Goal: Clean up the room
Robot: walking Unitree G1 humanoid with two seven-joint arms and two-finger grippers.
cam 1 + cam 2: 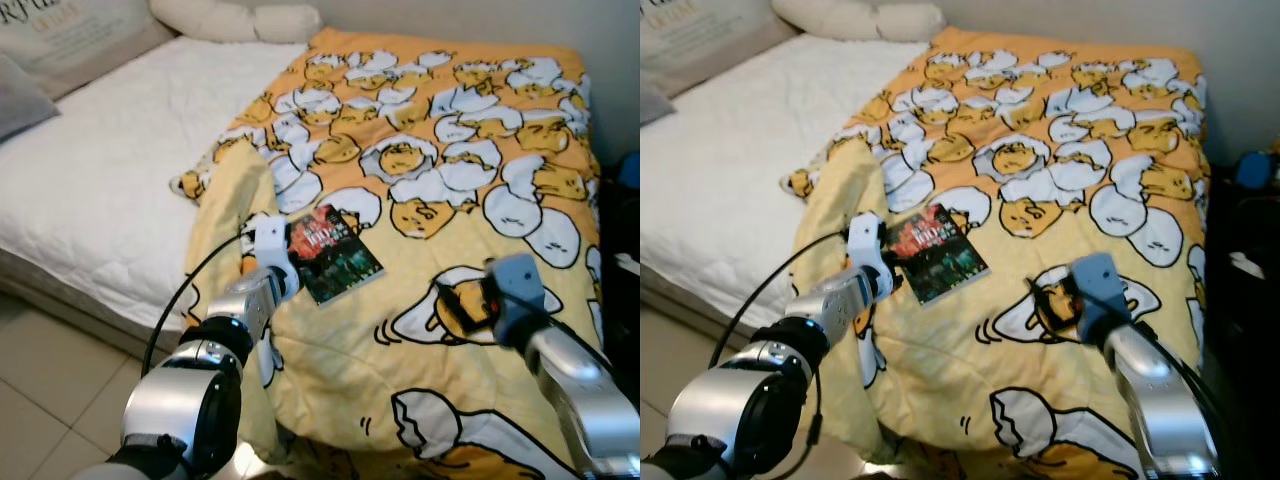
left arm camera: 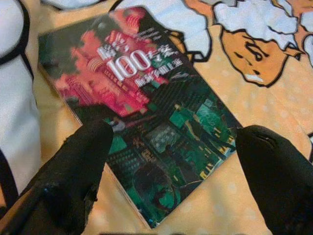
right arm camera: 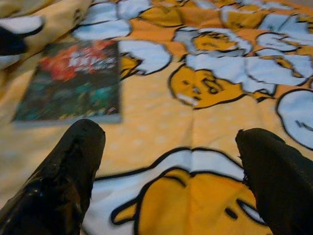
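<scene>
Left tool (image 2: pixel 171 147) open astride book (image 1: pixel 335 254), long axis diag.

Both silver arms reached forward from the robot's body. The left claw (image 2: pixel 171 147) hung with its two black fingers (image 2: pixel 73 166) spread wide apart, gripping nothing, its white wrist block raised behind them. The right claw (image 3: pixel 171 161) was held out farther to the right, its fingers (image 3: pixel 68 166) likewise parted and empty, the grey wrist bent slightly inward.
</scene>
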